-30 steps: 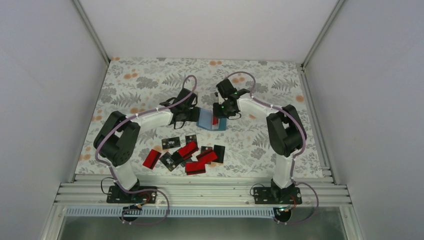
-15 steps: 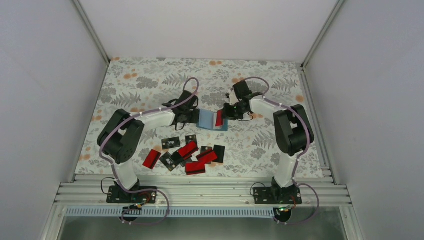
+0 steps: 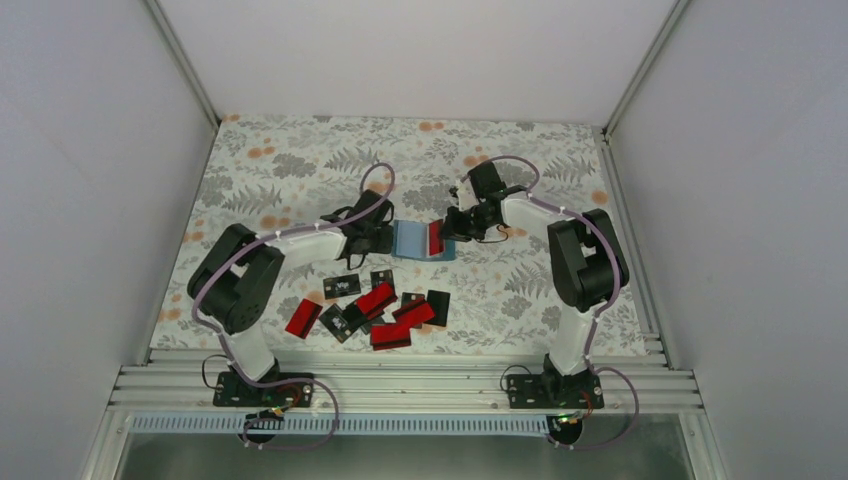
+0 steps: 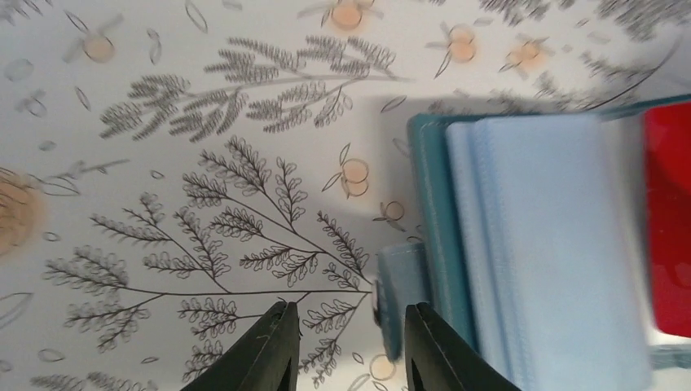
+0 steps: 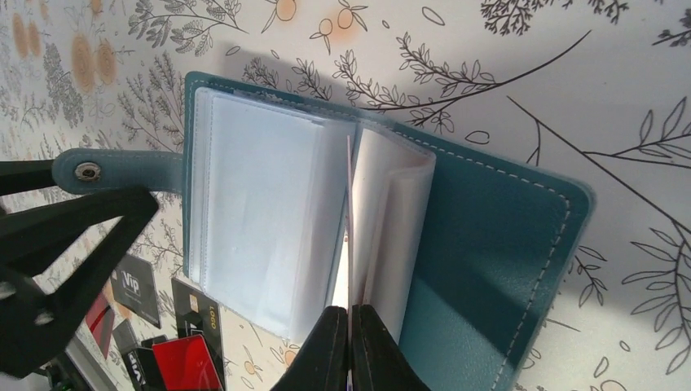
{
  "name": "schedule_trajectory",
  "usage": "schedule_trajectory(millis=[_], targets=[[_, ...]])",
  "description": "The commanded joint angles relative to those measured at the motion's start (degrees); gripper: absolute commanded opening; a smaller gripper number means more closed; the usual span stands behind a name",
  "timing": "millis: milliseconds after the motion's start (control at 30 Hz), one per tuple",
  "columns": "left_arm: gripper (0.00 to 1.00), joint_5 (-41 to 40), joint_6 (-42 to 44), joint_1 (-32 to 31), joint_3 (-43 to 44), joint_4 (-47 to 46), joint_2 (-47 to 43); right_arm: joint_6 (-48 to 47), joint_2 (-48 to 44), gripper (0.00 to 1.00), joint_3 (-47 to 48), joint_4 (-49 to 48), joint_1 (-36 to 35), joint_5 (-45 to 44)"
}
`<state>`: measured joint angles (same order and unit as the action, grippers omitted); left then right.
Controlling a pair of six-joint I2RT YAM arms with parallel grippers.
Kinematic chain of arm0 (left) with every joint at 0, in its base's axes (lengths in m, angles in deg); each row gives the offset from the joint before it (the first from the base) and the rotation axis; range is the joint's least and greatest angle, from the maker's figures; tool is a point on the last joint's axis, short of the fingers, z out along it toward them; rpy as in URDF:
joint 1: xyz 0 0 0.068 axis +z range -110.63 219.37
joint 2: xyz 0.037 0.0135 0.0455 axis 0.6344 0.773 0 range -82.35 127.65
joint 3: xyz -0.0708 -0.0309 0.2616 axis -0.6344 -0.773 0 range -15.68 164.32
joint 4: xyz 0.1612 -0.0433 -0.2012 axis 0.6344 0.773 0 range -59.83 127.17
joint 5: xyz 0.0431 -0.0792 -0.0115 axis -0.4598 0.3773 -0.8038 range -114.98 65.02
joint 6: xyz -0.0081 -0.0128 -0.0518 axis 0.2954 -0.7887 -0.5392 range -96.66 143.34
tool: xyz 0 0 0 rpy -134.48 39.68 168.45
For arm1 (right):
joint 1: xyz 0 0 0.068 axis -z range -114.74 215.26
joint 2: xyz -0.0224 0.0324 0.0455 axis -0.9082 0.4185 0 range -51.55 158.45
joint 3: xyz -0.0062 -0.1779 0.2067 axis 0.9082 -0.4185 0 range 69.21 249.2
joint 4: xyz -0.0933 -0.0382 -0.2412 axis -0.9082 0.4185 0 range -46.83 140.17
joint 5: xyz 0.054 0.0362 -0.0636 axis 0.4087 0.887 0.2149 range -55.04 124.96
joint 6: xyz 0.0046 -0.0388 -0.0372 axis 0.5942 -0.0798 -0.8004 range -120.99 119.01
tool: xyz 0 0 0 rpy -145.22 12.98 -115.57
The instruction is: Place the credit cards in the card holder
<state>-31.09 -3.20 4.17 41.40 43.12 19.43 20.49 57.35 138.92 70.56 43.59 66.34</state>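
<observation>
From above, the holder (image 3: 408, 241) lies open on the table (image 3: 300, 170) at centre frame, between the two claws. The right claw (image 3: 447, 230) is clenched on a red card (image 3: 436, 237) standing over the holder's right half, and the left claw (image 3: 386, 237) sits at its left edge. The step in hand looks to be sliding that card into a pocket. To do it well, the card should go in edge-first along the pocket's mouth, low and slow, while the holder's left side is pinned. The other cards (image 3: 375, 305) lie in a loose heap lower in the frame, well apart from the holder. In the left wrist view the left claw is released, its fingers spread on either side of the holder's tab (image 4: 399, 295) at lower centre without pinching it. Closing on the tab would probably steady the soft holder. The pale sleeves (image 4: 538, 244) fill the right of the frame and look empty, with the red card at the far right edge. In the right wrist view the card shows edge-on as a thin line running up from the shut fingers into the gap between two sleeve leaves at centre. Whether it is inside a pocket or merely between leaves I cannot tell. The sleeves to the left hold nothing, and the tab's snap (image 5: 86, 171) sits at far left between the left claw's black fingers.
</observation>
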Motion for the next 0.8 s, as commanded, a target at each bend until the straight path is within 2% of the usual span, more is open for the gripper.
schedule_trajectory(millis=[0,333,600,767], targets=[[0.33,-0.9,1.1,-0.9,2.4,1.5,-5.5,-0.8,0.9,0.04,0.0,-0.8,0.1,1.5],[0.31,13.1,4.3,-1.5,9.4,2.2,-0.5,-0.6,1.6,0.04,0.2,-1.2,0.1,4.1],[0.18,14.5,4.2,-1.5,11.0,2.0,6.4,-0.5,2.6,0.04,-0.1,-0.8,0.6,7.9],[0.14,12.6,4.2,-1.5,10.9,2.1,8.2,-0.1,3.5,0.04,-0.1,-0.2,1.7,10.1]])
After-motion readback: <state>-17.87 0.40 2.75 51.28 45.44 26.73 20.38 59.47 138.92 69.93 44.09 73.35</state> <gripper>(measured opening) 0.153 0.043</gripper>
